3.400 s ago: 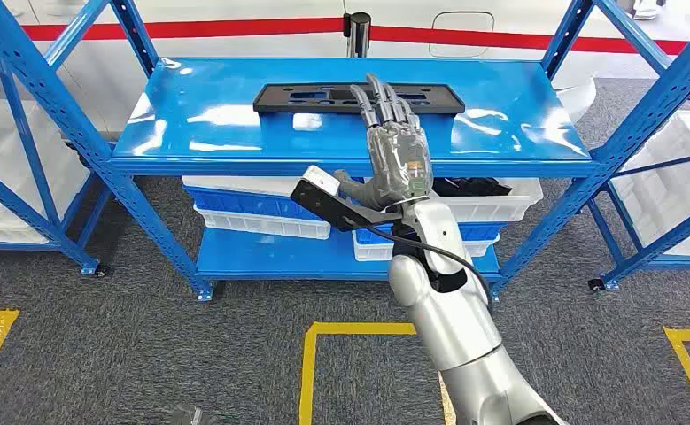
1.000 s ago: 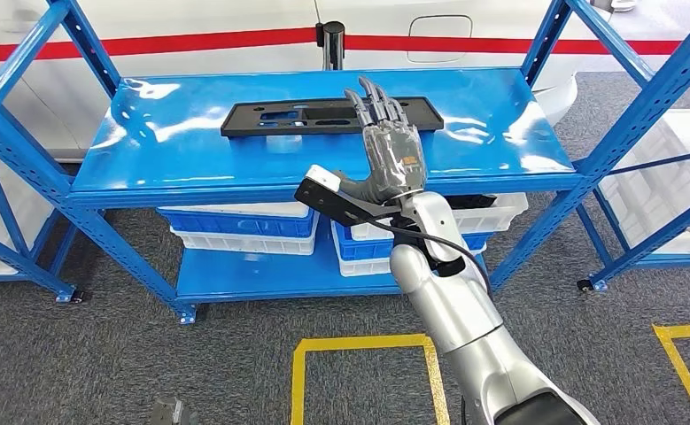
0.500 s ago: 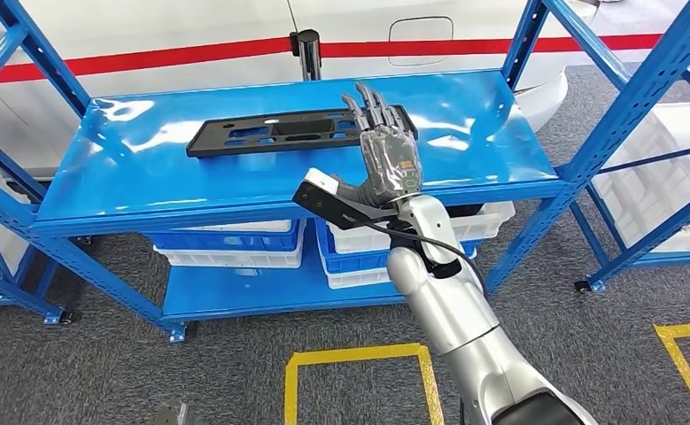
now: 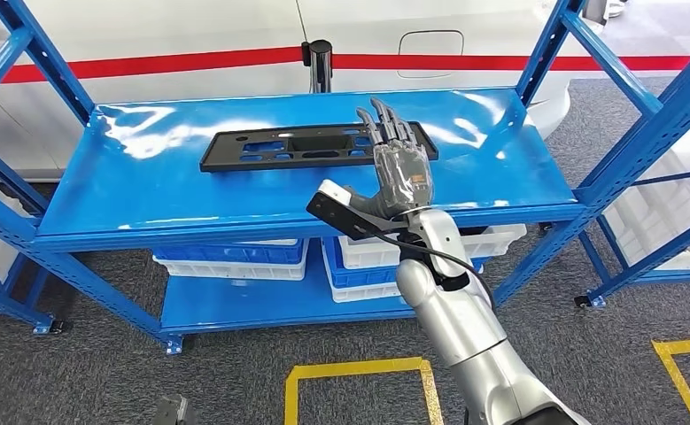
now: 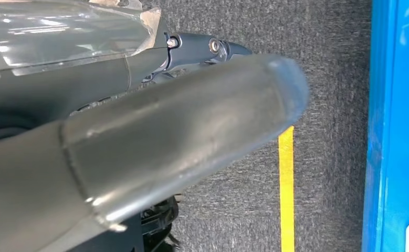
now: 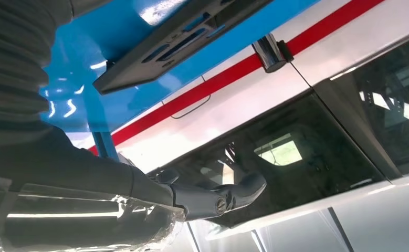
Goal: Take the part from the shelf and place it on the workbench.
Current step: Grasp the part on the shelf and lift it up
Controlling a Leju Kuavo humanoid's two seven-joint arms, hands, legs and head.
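- The part (image 4: 316, 145) is a long, flat, black plate with holes cut in it. It lies flat on the top of the blue shelf (image 4: 146, 190), near the back.
- It looks stiff and hard, like plastic, and likely not heavy. It is long, so held by one end it may tip or swing.
- The top of the shelf is shiny and smooth, so the part may slide if pushed.
- A good place to grab looks like the long front edge near the middle, or through one of the holes.
- The right hand (image 4: 400, 168) is held up over the front of the shelf, by the right end of the part. Its fingers are straight and a little apart, and it holds nothing. The fingertips do not touch the part.
- The left hand (image 5: 139, 142) hangs low over the grey floor. I cannot tell how its fingers are set.
- White and blue bins (image 4: 235, 257) sit on the lower shelf.
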